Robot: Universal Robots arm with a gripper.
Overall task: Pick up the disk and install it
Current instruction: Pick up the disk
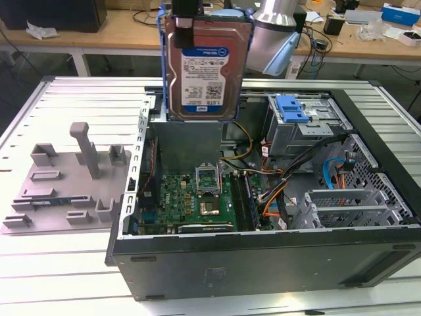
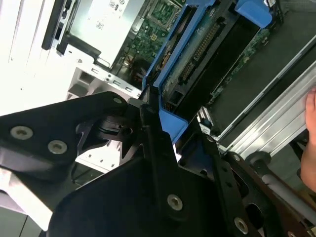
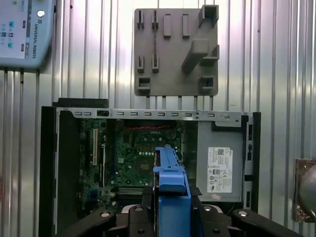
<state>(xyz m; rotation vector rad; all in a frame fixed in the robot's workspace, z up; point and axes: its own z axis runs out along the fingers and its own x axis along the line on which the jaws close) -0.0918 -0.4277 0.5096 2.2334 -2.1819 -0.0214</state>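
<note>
Closest to the lens in the first wrist view, the gripper is clamping its black fingers on both sides of a blue carrier. It is grasping the disk, not standing released. The disk is hanging on edge in the upper middle of the exterior view, with its label facing us. It is being held in the air over the open computer case and is touching nothing below.

Directly beneath it the green motherboard is lying exposed. Toward the upper right of the frame the drive bay is sitting with its blue latch. Loose cables are trailing between board and bay. Outside the case, at the left of the frame, a grey fixture plate is resting on the ribbed metal desk.

I'd judge this to be the carrying stage of the install, with the pickup done. Doing it well is calling for a firm, even hold on the carrier rails so the disk is not swinging. It also means keeping the disk's edges square to the bay opening. The low corner should be kept clear of those cables and the case's sheet-metal rim.
</note>
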